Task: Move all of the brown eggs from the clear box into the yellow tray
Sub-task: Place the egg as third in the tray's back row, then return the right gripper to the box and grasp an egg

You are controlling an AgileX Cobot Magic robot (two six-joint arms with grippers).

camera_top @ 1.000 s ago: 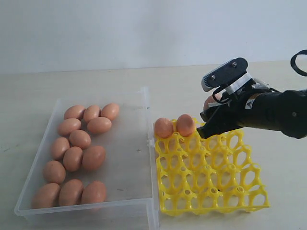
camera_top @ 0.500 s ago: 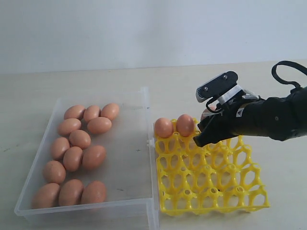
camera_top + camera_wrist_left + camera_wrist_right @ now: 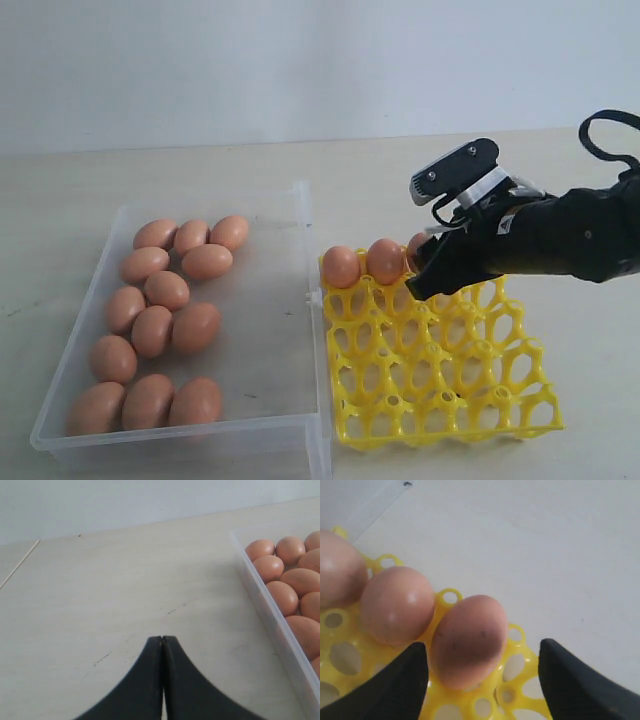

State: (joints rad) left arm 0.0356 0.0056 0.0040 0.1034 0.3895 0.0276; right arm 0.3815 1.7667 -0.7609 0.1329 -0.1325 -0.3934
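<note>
Several brown eggs (image 3: 166, 290) lie in the clear box (image 3: 270, 330) on the left; some show in the left wrist view (image 3: 282, 595). The yellow tray (image 3: 450, 370) holds three eggs in its back row: one (image 3: 340, 266), a second (image 3: 385, 260) and a third (image 3: 414, 248) half hidden by my right gripper (image 3: 425, 272). In the right wrist view that third egg (image 3: 467, 640) sits in a tray cup (image 3: 470, 700). My right gripper (image 3: 482, 646) stands open around it, with a gap on one side. My left gripper (image 3: 162, 640) is shut and empty above the bare table.
The box's near wall (image 3: 272, 625) runs beside my left gripper. The tray's other cups (image 3: 440, 340) are unfilled. The beige tabletop (image 3: 150, 180) extends behind both containers to a pale wall.
My right gripper has moved down to the tray's back row. The egg it carried now sits in a cup, and the jaws have spread away from it.
</note>
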